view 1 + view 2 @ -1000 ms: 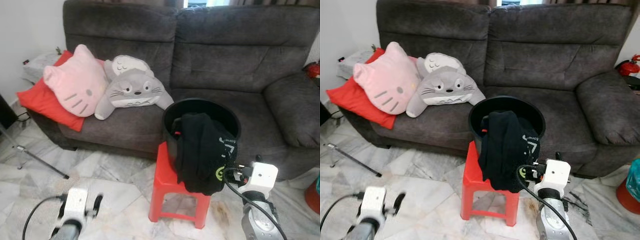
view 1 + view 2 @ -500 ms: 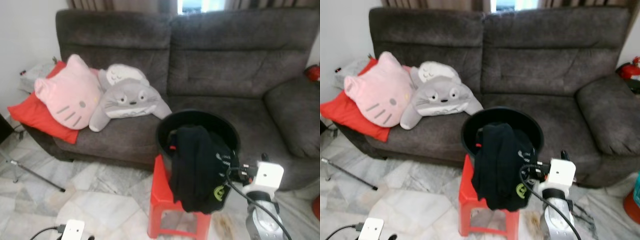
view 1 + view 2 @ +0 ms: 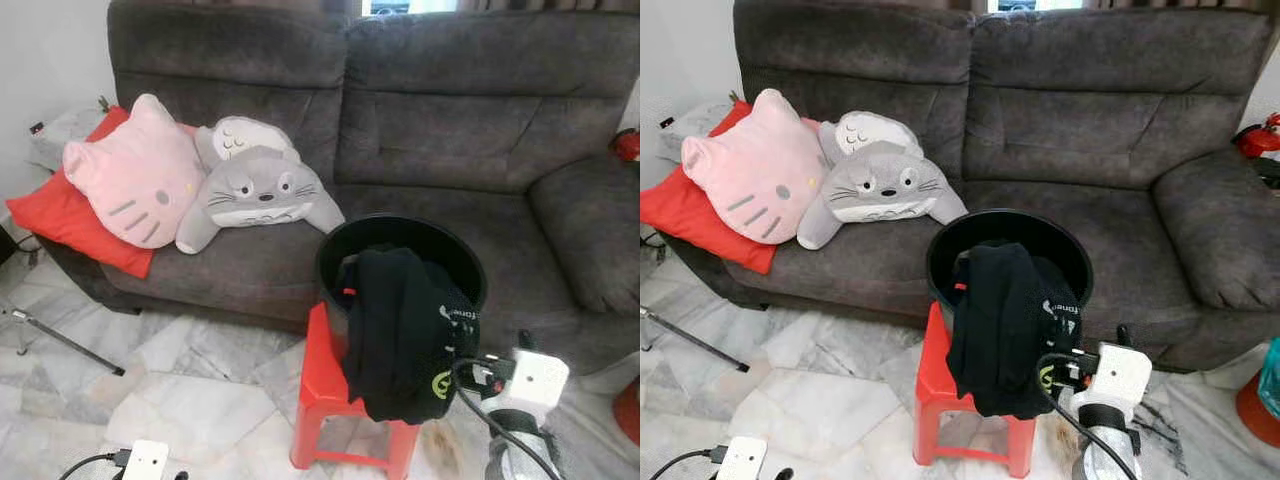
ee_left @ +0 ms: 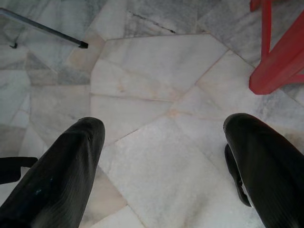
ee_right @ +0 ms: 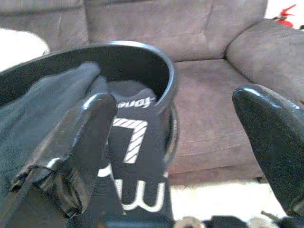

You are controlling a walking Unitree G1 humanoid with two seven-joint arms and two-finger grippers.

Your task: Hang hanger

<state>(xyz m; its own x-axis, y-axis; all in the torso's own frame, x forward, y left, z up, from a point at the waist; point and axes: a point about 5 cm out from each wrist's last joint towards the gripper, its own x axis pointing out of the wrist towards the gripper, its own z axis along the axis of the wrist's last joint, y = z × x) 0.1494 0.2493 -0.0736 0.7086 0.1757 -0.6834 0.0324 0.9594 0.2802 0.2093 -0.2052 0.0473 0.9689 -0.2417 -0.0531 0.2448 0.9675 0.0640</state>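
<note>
- Black garment hangs over the rim of black bucket on red stool, same spot as before; a bit of red shows at the bucket rim, cannot tell if it's a hanger.
- Right gripper spread wide, holding nothing, just beside the garment, nearer the camera than a second ago.
- Left gripper spread, low over marble floor, sunk lower in the head view since earlier.
- Grey sofa behind, with plush cushions.
</note>
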